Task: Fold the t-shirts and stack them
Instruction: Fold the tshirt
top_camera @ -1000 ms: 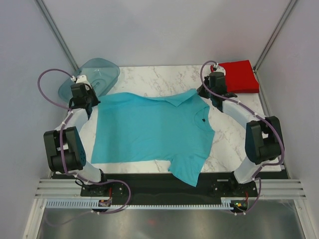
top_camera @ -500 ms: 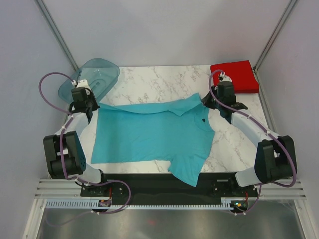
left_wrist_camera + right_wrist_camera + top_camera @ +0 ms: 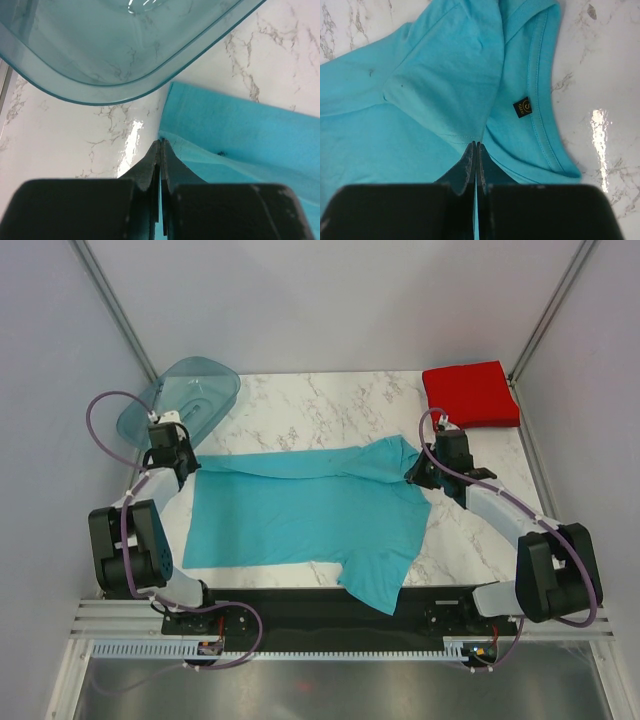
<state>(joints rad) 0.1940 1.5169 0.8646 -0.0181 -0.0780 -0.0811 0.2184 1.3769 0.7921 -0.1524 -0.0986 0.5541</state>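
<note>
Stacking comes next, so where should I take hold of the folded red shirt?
Red shirt: probably pinch its near left corner, coming from the middle of the table. It lies flat in the far right corner, far and right sides at the table's edges, near and left edges facing bare marble.

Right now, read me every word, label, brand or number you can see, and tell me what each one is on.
The neck label inside the collar of the turquoise t-shirt: gold marking on a dark patch, too small to read.
The red t-shirt and the tray: no text visible.
</note>
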